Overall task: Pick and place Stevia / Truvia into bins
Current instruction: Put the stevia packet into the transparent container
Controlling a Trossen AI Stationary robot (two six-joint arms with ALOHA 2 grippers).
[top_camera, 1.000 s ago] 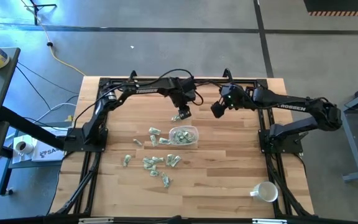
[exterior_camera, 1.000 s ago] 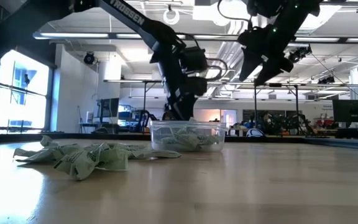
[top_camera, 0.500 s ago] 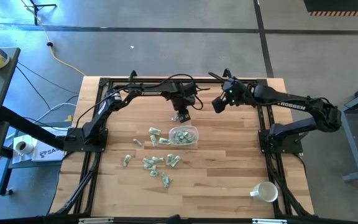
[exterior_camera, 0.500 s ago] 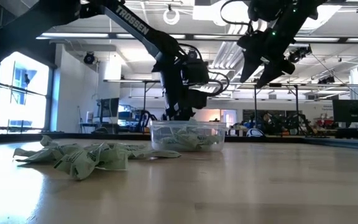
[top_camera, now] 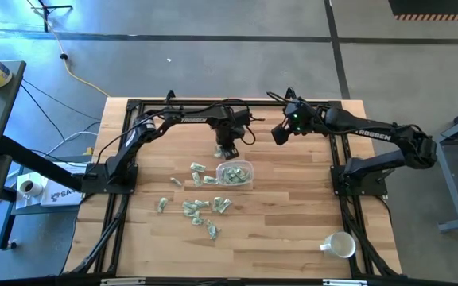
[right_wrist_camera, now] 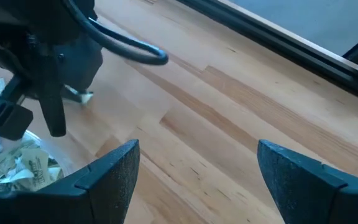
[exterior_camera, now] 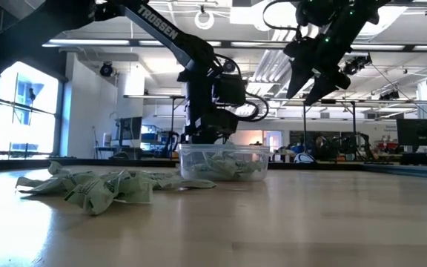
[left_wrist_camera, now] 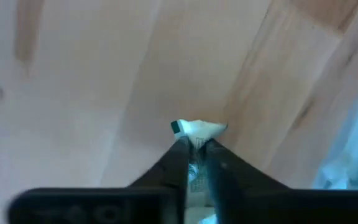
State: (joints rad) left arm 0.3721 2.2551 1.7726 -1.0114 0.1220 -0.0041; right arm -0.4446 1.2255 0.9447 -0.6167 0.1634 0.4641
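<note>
A clear shallow bin [top_camera: 235, 172] holding several green-and-white Stevia packets stands mid-table. More packets lie loose on the wood to its left and on its near side [top_camera: 201, 208]. My left gripper [top_camera: 227, 151] points down just beyond the bin's far rim, low over the table, shut on one packet [left_wrist_camera: 197, 129]. In the low view it stands behind the bin [exterior_camera: 221, 162]. My right gripper [top_camera: 279, 135] hovers open, high over the far right of the table, with nothing between its fingers [right_wrist_camera: 114, 171]. My left gripper pinches one small packet between its two fingertips, which come from above, pointing down. The packet's green-tipped end [left_wrist_camera: 180, 127] sticks out past the fingers. Seen from the right wrist, the packet [right_wrist_camera: 78, 94] is at table level under the fingers; whether it is lifted clear I cannot tell.
A white mug [top_camera: 340, 245] lies near the table's front right corner. Black frame rails run along the left, right and far edges [top_camera: 237, 103]. Bare wood stretches to the right of the bin [top_camera: 293, 191].
My left gripper has sunk toward the table, shifted slightly left and tipped upright just beyond the bin's far rim.
</note>
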